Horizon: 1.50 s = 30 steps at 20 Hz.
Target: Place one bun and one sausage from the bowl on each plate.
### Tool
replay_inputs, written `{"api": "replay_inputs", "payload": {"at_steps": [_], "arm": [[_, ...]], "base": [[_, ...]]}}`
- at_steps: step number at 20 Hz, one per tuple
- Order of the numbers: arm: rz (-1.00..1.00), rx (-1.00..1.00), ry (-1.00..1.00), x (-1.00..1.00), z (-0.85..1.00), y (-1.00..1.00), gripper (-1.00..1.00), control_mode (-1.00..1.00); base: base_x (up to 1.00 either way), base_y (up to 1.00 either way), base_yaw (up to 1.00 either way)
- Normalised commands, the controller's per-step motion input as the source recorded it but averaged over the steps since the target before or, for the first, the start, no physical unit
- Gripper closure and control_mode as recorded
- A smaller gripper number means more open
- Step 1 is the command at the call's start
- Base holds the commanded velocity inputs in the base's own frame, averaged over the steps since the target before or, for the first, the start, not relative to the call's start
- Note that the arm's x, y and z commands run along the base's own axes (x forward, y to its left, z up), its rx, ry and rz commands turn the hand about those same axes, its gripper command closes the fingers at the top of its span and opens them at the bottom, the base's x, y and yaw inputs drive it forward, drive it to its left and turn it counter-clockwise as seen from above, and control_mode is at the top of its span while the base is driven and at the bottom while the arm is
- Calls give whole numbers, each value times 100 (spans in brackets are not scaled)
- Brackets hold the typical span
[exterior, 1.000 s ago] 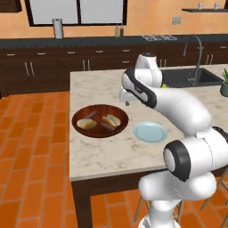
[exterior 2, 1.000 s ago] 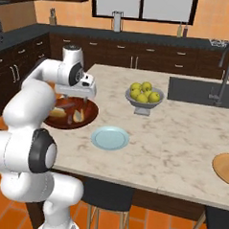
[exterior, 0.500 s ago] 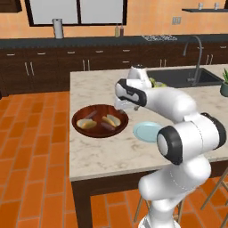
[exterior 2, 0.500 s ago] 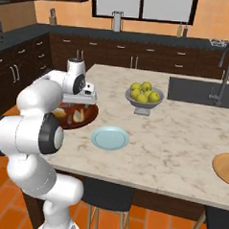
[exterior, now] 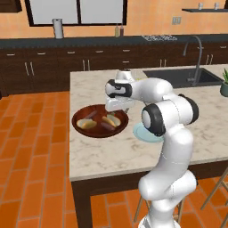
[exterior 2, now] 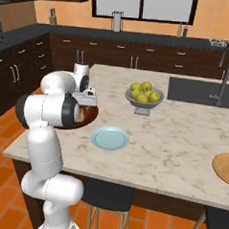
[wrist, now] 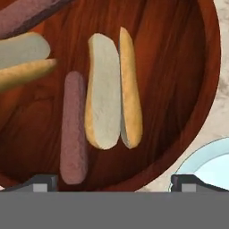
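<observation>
Two split buns and two sausages sit in the wide dark reddish-brown wooden bowl (exterior: 100,121), and the arm's swung lower over it than a second ago. Its two-finger gripper (wrist: 114,181) hangs wide open and empty above the nearer tan bun (wrist: 112,91), with the pale light-blue round plate (exterior 2: 109,137) just beside the bowl.

Glossy wood bowl (wrist: 179,67); speckled marble-look counter (exterior: 111,151).

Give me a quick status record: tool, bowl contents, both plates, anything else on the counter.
tool: open, above the bowl, holding nothing
bowl: brown wood, near the counter's left edge
in bowl: two split buns, two sausages
blue plate: bare, close beside the bowl
wooden plate: bare, at the counter's far right edge
fruit bowl: grey, yellow-green fruit, beside the sink
</observation>
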Motion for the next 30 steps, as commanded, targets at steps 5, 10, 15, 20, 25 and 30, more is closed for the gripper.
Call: {"api": "replay_inputs", "payload": {"at_steps": [5,10,15,20,25,30], "arm": [[4,-3,20,73,-57,25,-100,-100],[6,-1,20,75,-64,9,-100,-100],[6,-2,26,38,-74,18,-100,-100],[4,0,17,-51,-77,31,100,-100],[0,5,-10,-96,-31,-11,100,-100],[-2,16,-74,-100,24,-48,100,-100]], "base": [[0,0,0],[0,0,0],[0,0,0],[0,0,0],[0,0,0],[0,0,0]]}}
